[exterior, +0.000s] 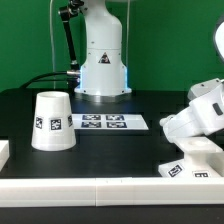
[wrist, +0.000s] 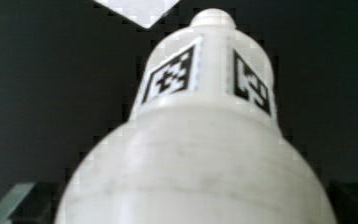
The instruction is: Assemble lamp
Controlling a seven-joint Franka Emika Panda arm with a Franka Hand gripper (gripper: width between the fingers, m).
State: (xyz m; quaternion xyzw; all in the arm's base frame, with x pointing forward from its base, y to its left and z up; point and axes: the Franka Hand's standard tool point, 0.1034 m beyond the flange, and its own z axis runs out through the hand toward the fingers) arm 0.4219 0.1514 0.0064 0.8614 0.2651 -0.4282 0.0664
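In the wrist view the white bulb [wrist: 194, 130] fills the picture, its narrow tagged end pointing away from the camera. Dark fingers [wrist: 19, 205] show on either side of its round body, so my gripper [wrist: 194, 208] is shut on it. In the exterior view my gripper [exterior: 178, 132] hangs tilted at the exterior view's right, just above the flat lamp base [exterior: 190, 162] with its tag; there the hand hides the bulb. The truncated-cone shade [exterior: 52, 120] stands on the black table at the exterior view's left, well apart from the gripper.
The marker board [exterior: 103, 122] lies mid-table in front of the robot's pedestal [exterior: 103, 70]. A white rail [exterior: 90, 186] runs along the table's front edge. A white corner [wrist: 144, 10] shows beyond the bulb in the wrist view; what it belongs to is unclear.
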